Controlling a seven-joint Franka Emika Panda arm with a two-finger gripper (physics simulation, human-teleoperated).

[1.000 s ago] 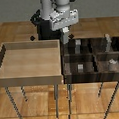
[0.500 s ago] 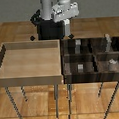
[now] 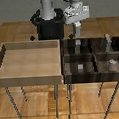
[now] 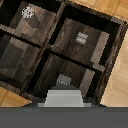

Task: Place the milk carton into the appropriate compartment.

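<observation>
On the exterior view's left the light wooden tray [image 3: 30, 59] lies bare; right of it the claw [image 3: 76, 34] hangs above the dark divided tray [image 3: 91, 74], clamped on the milk carton [image 4: 64, 95]. A skewed release (dividers stand close) could catch a partition and topple it.

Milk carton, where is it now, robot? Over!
Gripper shut on milk carton, above the dark tray. Not placed yet. Grey cube in another compartment, not blocking.
</observation>
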